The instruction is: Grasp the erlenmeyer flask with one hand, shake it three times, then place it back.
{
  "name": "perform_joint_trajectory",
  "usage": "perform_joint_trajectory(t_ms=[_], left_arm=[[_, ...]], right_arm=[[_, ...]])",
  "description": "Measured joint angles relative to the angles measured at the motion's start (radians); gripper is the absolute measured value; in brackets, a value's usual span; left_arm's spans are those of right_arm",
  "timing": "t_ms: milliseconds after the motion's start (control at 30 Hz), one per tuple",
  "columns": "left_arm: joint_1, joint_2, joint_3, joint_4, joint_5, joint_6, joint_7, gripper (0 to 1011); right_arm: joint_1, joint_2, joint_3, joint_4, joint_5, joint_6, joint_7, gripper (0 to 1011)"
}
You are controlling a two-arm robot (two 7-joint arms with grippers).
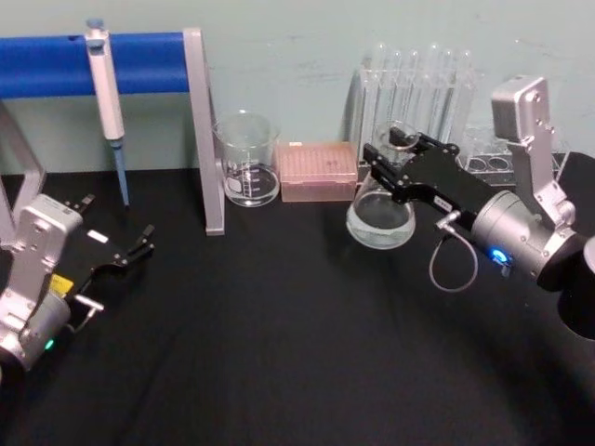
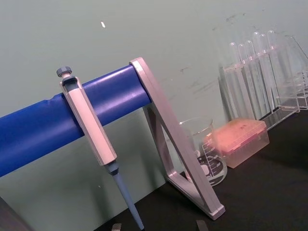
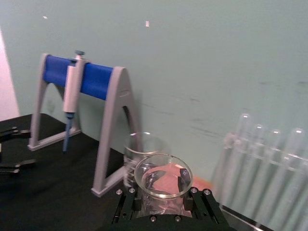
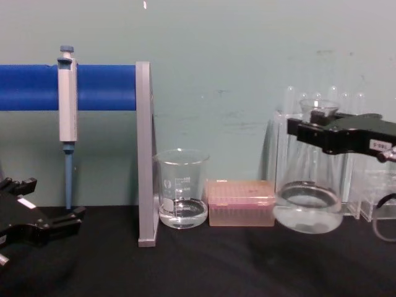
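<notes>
Left gripper (image 1: 116, 228) parked at 8 o'clock over the black table (image 1: 279, 353), fingers spread, holding nothing. Right gripper (image 1: 398, 156) at 2 o'clock, pinching the erlenmeyer flask (image 1: 381, 218) by the neck, clear liquid in its base. Test tube rack (image 1: 418, 88) just behind it.

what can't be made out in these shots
erlenmeyer flask neck: covered by the right gripper, head and chest views.
Whether its base touches the table: unclear, chest view; gripper hides it, right wrist view.
Beaker marks: too small to read.
Left gripper, idle at table's left: mostly cut off by left wrist view's edge.
</notes>
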Motion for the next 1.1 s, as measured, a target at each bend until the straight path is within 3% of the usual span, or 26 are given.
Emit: perform_joint_trajectory(t_ms=[333,633,1100], left_arm=[[0.000,0.000,0.000,0.000,0.000,0.000,0.000,1002],[0.000,0.000,0.000,0.000,0.000,0.000,0.000,1001],[0.000,0.000,0.000,0.000,0.000,0.000,0.000,1001]], right_arm=[[-0.015,-0.009,0.047,0.004,-0.022,0.007,-0.021,449],[-0.023,-0.021,0.067,0.003,-0.040,0.012,-0.017,449],[-0.035,-0.043,0.063,-0.020,-0.056,0.022,0.032,449]])
